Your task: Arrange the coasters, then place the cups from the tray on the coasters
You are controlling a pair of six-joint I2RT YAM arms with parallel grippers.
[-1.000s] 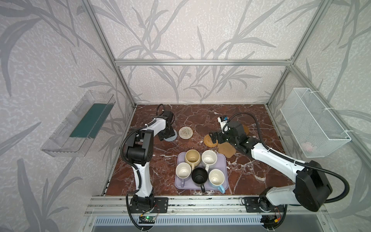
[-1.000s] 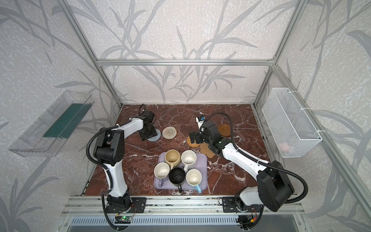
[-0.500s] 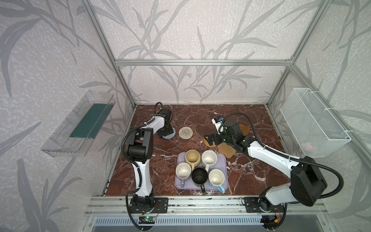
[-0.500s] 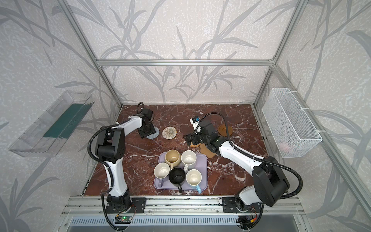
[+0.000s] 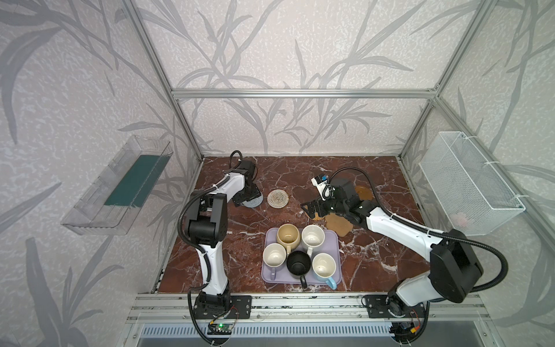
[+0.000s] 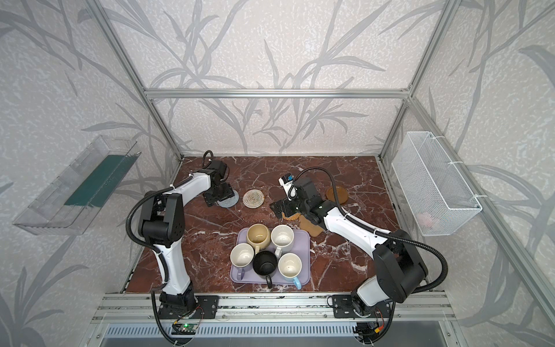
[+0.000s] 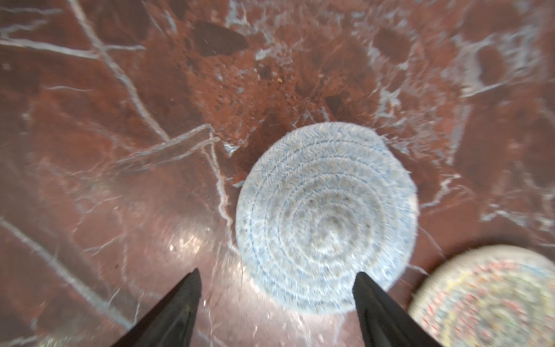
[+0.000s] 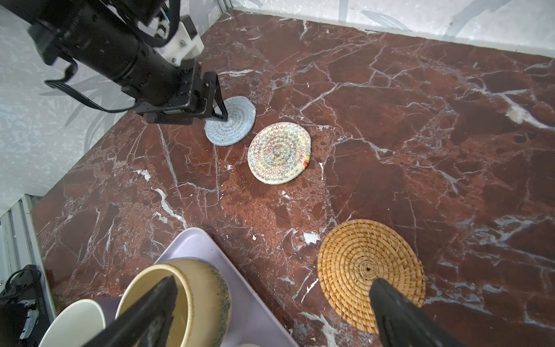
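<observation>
Red-brown marble [image 5: 375,258] floors the cell, with leaf-print walls all round. Nearest, at the middle, lies the lavender tray [image 5: 335,240] with all five cups standing on it. The lavender cup [image 5: 274,254], black cup [image 5: 298,263] and blue cup [image 5: 323,266] make the near row from left to right. The beige cup [image 5: 288,237] and speckled cup [image 5: 313,237] stand behind them.

Just beyond the tray's far right corner lies the paw coaster [image 5: 339,224], flat on the marble. Just left of it is the rattan coaster [image 8: 360,264], mostly hidden under the right arm in both top views. The right gripper [image 8: 271,288] hangs over that spot with its jaws spread wide and nothing between them. In the right wrist view one finger lies across the beige cup and the other across the rattan coaster's edge; whether either touches cannot be told.

Farther back and to the left sits the cream coaster [image 5: 278,198]. A narrow gap parts it from the grey-blue coaster [image 7: 326,219] on its left. The left gripper [image 7: 276,273] is down at the grey-blue coaster, jaws apart and gripping nothing. One fingertip lies over the coaster's rim, the other over bare marble, and the coaster lies flat.

Far right, partly behind the right arm's cable, rests the brown saucer [image 6: 338,195], well apart from the woven pair.
</observation>
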